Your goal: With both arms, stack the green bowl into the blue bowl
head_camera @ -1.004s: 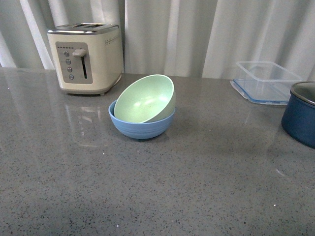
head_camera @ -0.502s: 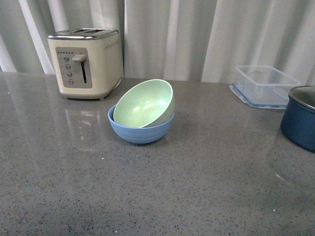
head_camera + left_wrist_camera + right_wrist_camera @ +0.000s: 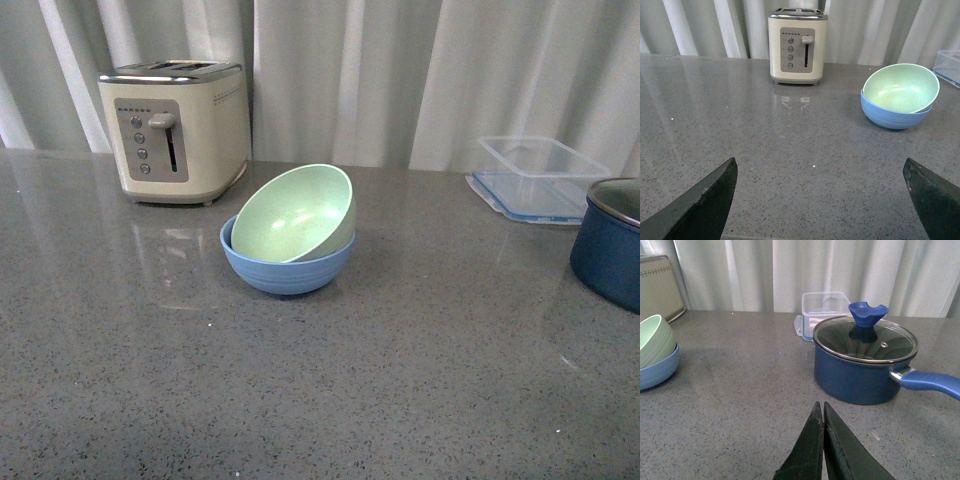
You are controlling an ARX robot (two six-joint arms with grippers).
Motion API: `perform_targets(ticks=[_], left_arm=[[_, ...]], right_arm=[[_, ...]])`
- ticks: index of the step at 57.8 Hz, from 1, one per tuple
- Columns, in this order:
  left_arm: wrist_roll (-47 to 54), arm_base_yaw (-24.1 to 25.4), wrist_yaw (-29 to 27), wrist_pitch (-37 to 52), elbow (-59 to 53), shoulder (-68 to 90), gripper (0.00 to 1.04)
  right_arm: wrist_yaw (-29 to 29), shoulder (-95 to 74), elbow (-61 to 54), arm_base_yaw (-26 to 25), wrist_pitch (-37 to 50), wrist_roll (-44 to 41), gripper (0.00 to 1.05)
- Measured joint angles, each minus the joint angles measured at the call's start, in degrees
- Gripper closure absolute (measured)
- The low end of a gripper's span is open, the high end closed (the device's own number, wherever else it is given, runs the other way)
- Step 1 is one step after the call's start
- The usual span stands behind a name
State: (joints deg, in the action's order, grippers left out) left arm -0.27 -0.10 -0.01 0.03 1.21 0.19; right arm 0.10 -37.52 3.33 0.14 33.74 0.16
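Observation:
The pale green bowl (image 3: pixel 292 213) rests tilted inside the light blue bowl (image 3: pixel 287 270) in the middle of the grey countertop, its opening facing front-left. Both show in the left wrist view, green bowl (image 3: pixel 900 88) in blue bowl (image 3: pixel 895 114), and at the edge of the right wrist view, green bowl (image 3: pixel 655 341) on blue bowl (image 3: pixel 657 370). Neither arm shows in the front view. My left gripper (image 3: pixel 820 167) is open and empty, well back from the bowls. My right gripper (image 3: pixel 822 407) is shut and empty, away from the bowls, in front of the navy pot.
A cream toaster (image 3: pixel 178 128) stands behind and left of the bowls. A clear plastic container (image 3: pixel 540 172) sits at the back right. A dark navy pot (image 3: pixel 862 362) with a glass lid and blue handle stands at the right edge of the counter. White curtains hang behind.
The front view has shifted slightly, so everything sits a little lower in the picture. The bowls themselves keep the same pose.

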Motion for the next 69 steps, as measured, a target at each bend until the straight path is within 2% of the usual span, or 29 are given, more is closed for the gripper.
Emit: perform_targets(ticks=[10, 36, 69], left_arm=[[0.0, 0.0, 0.0, 0.0, 0.0, 0.0, 0.07], [0.0, 0.0, 0.0, 0.0, 0.0, 0.0, 0.07], [0.0, 0.0, 0.0, 0.0, 0.0, 0.0, 0.07]], right_arm=[[0.0, 2.9, -2.9, 0.0, 0.3, 0.0, 1.04], [0.0, 16.2, -3.1, 0.0, -12.4, 0.0, 1.04], [0.0, 26.4, -3.1, 0.0, -22.4, 0.0, 1.04]])
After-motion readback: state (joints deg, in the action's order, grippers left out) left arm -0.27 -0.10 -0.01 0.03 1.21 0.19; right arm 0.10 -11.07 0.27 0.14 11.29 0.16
